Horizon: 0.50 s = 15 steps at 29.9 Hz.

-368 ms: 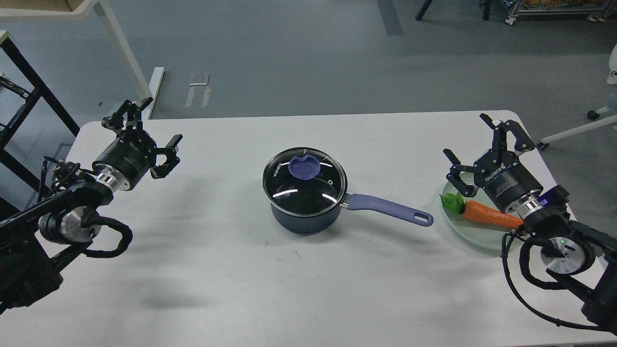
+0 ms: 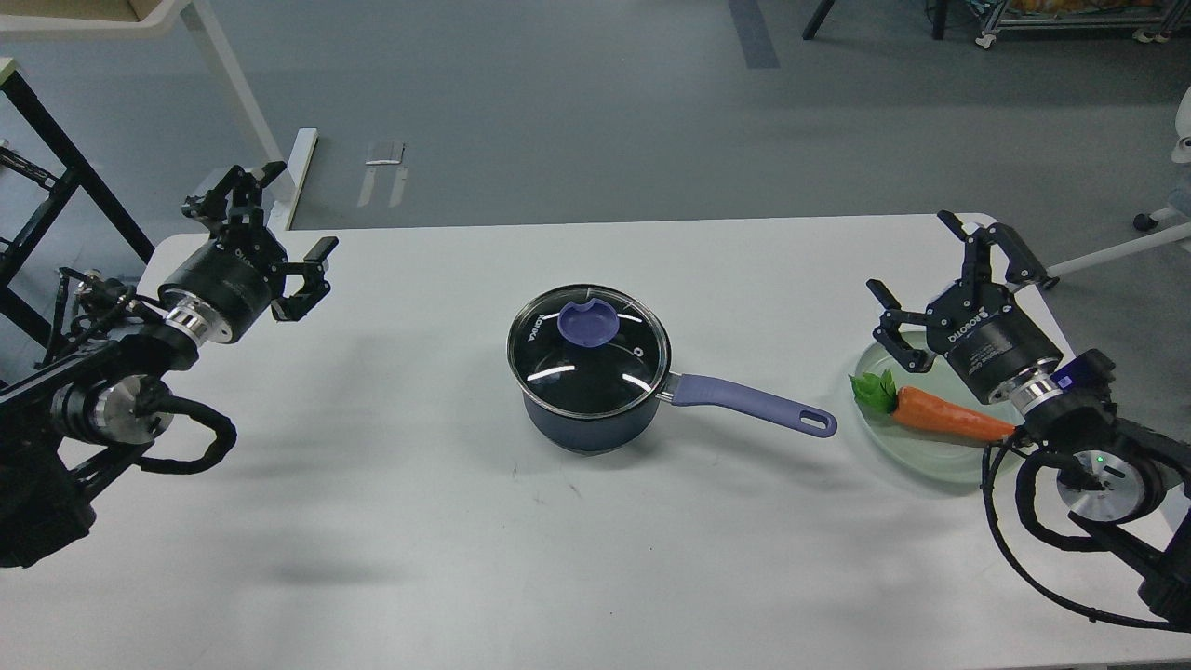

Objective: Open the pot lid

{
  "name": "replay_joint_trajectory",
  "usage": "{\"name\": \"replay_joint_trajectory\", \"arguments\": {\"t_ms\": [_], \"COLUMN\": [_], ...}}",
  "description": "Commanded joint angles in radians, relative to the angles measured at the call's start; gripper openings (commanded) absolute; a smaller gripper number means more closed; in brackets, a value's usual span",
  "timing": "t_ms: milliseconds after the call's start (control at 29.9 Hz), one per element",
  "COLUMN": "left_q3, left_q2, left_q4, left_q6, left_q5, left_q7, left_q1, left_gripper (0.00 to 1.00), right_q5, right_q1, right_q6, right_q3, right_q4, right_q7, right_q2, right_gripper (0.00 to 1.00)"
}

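Note:
A dark navy pot (image 2: 586, 423) stands in the middle of the white table (image 2: 419, 521). Its long lavender handle (image 2: 754, 405) points right. The clear glass lid (image 2: 588, 351) with a flat lavender knob (image 2: 586, 323) sits closed on the pot. My left gripper (image 2: 284, 223) is open and empty above the table's far left corner, well left of the pot. My right gripper (image 2: 921, 256) is open and empty above the table's right side, to the right of the handle's end.
A pale green plate (image 2: 916, 456) with an orange toy carrot (image 2: 949, 419) lies at the right, under my right arm. A white desk leg (image 2: 237, 93) and a black frame (image 2: 56, 158) stand beyond the table's far left corner.

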Motion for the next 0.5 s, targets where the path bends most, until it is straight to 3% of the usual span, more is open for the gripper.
{"name": "replay_joint_trajectory", "arguments": {"t_ms": [0,268,335,468], "left_q3": [0.001,0.002,0.002,0.002], "left_q2": [-0.003,-0.006,-0.008,-0.006], "left_q4": [0.05,0.053,0.04,0.007], "left_q6": [-0.001,-0.06,-0.063,-0.063], "left_q5": [-0.001,0.103,0.134,0.146], "left_q7": [-0.014,-0.074,-0.107,-0.107], "left_q1": [-0.017,-0.077,-0.077,-0.077], "left_gripper": [0.99,0.99,0.99,0.99], "right_q5": [-0.072,-0.55,-0.728,-1.03], "right_q1": [0.075,0.296,0.374,0.552], "right_q6": [0.0,-0.014,-0.023,-0.052], "right_q3": [-0.001,-0.025,-0.074,-0.247], "right_q4": [0.044,0.179,0.232,0.296], "right_q7": [0.0,0.0,0.0,0.0], "right_q2": [-0.078,-0.214,-0.219,-0.23], "right_gripper": [1.0,1.0,1.0,1.0]}}
